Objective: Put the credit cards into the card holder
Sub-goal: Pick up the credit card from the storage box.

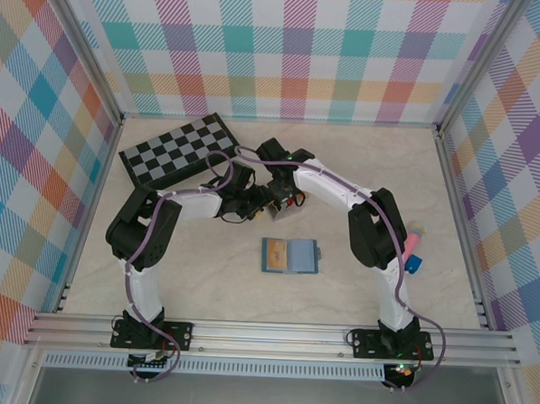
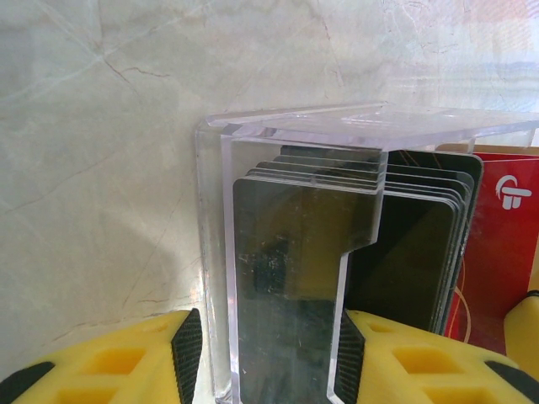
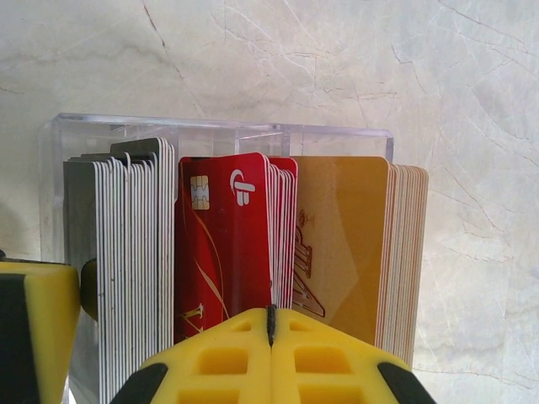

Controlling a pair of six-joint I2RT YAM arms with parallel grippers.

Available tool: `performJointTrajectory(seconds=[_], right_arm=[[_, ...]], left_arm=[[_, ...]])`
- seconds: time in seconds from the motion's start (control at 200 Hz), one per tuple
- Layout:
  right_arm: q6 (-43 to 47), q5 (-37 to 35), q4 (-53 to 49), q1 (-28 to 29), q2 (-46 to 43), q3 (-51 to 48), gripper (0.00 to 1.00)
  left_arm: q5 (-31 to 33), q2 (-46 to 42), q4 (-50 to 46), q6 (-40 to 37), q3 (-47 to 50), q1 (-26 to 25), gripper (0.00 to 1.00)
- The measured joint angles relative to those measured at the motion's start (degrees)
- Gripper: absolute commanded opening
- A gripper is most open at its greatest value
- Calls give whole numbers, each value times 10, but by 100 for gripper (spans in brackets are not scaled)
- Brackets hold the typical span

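The pale marbled table (image 1: 202, 280) is fenced by checked walls (image 1: 37, 154) on three sides, with open surface to the right of both grippers and between them and the arm bases. A chessboard (image 1: 178, 150) lies just behind the left gripper (image 2: 268, 358), and a flat blue-grey wallet (image 1: 291, 256) lies on the near side of both. The left gripper's pads (image 2: 187, 353) clamp the card holder (image 2: 215, 252), a clear plastic box standing between them, one pad on each side. The right gripper (image 3: 269, 328), fingers pressed together on nothing, sits just in front of the holder's middle stack. Upright inside are black credit cards (image 3: 126, 278) to its left, red cards (image 3: 223, 252) straight ahead and gold cards (image 3: 341, 244) to its right. The front red card bears a chip (image 3: 200, 193) and a white emblem (image 3: 242, 187).
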State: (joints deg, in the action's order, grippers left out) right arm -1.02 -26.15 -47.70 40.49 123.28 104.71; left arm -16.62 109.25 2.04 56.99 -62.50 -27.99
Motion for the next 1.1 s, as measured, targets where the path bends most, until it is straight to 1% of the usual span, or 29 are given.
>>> performJointTrajectory(seconds=[0.12, 0.37, 0.605, 0.835, 1.1], right_arm=[[-2, 3, -1, 0, 0, 0, 0], [-17, 35, -12, -9, -11, 1, 0], [-35, 92, -17, -20, -40, 1, 0], [-47, 148, -24, -24, -41, 3, 1], [-63, 186, -25, -31, -30, 9, 3]], left_arm=[[0, 0, 0, 0, 0, 0, 47], [0, 0, 0, 0, 0, 0, 47], [0, 0, 0, 0, 0, 0, 47], [0, 0, -1, 0, 0, 0, 46], [0, 0, -1, 0, 0, 0, 46]])
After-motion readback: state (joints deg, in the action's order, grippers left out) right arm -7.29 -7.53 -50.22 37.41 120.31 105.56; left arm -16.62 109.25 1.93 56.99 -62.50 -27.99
